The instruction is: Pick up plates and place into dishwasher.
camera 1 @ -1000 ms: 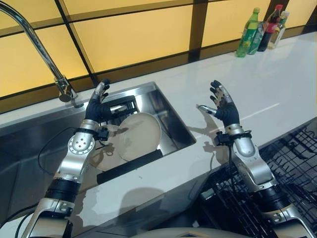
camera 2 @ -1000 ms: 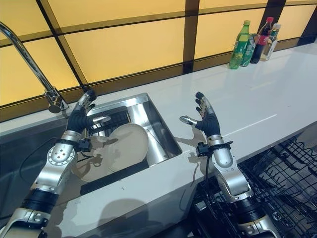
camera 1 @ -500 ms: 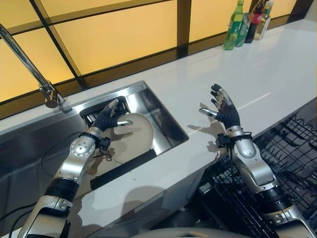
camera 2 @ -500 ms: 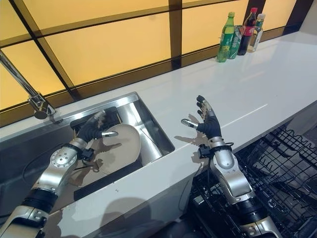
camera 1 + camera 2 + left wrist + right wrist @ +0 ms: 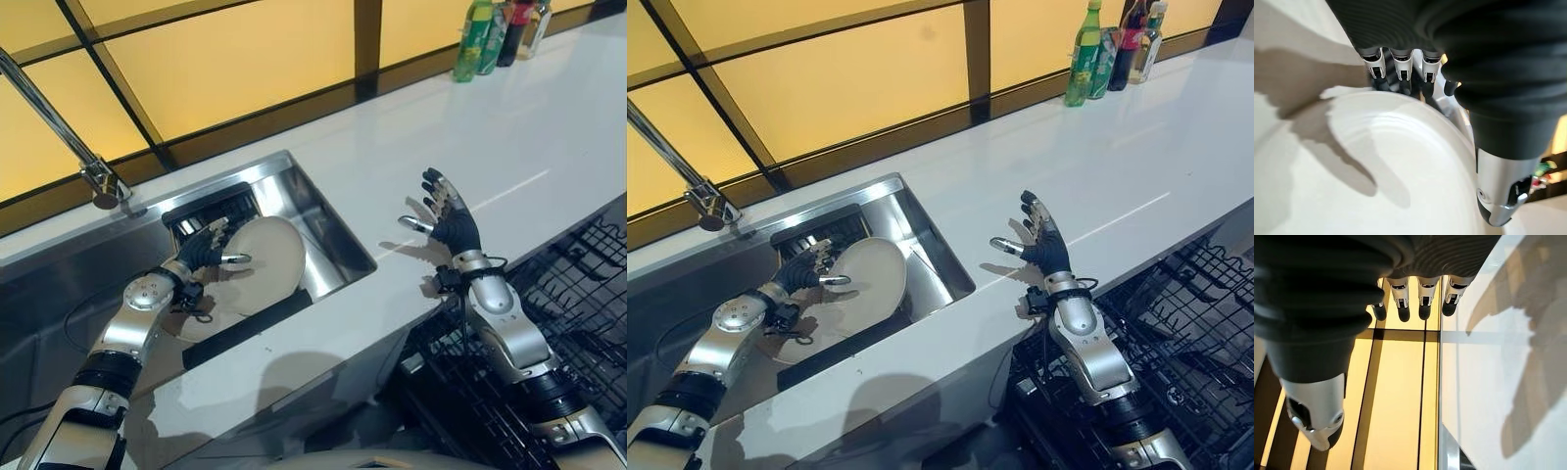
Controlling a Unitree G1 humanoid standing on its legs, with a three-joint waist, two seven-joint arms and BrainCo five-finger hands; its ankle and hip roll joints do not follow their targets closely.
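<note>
Now the left hand is down inside the sink, lower than it was a second ago when it hovered above the basin near the tap. It sits at the upper left rim of the white plate, which leans in the sink with a second plate flat beneath it. Its fingers reach over the far edge of the plate and the thumb lies across the near face, yet whether they grip the rim I cannot tell. The plate itself has not left the sink.

Over on the white worktop, the right hand hovers with its fingers spread wide and straight, holding nothing, much as it was before. The black dishwasher rack stands open below the worktop edge at the right. Bottles line up at the far back by the amber wall panels; the whole scene has shifted slightly as the camera moved.
</note>
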